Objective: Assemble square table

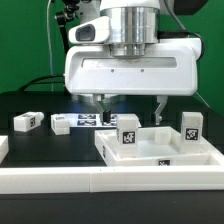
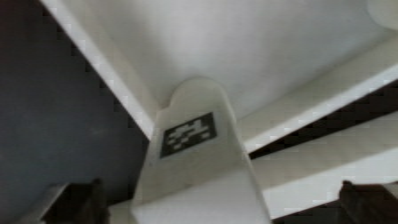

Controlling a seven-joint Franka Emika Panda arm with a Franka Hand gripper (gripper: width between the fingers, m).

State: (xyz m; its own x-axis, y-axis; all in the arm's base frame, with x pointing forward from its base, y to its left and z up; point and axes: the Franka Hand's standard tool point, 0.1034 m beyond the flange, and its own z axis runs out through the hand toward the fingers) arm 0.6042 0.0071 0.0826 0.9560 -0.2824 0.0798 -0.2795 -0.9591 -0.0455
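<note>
**Open Gripper Over a Leg on the Tabletop**

At the exterior view's left, a small leg block [image 1: 27, 121] is seen lying on the black table [image 1: 40, 148]. A second leg block [image 1: 60, 123] is seen just to its right. The two are near each other but are not touching. Next comes the marker board [image 1: 88, 120], which is laid flat on the table, farther back than the tabletop.

In the middle, the gripper [image 1: 130, 108] is held up above the table under the big white arm. Its two fingers [image 1: 100, 103] are spread wide apart, so it is open. Nothing is gripped.

A standing leg [image 1: 128, 133] with a black and white tag is seen lower down, between the two fingers from side to side. In the wrist view, this leg is seen between the two dark fingertips [image 2: 80, 200], and a gap is left on each side.

The white tabletop [image 1: 150, 150] is found at the front, toward the exterior view's right. It is shaped like a tray with a raised rim. The standing leg is set upright on its left part. A second tagged leg [image 1: 192, 127] is set upright on its right part.

A long white rail [image 1: 80, 182] is laid along the very front, just beside the tabletop.
</note>
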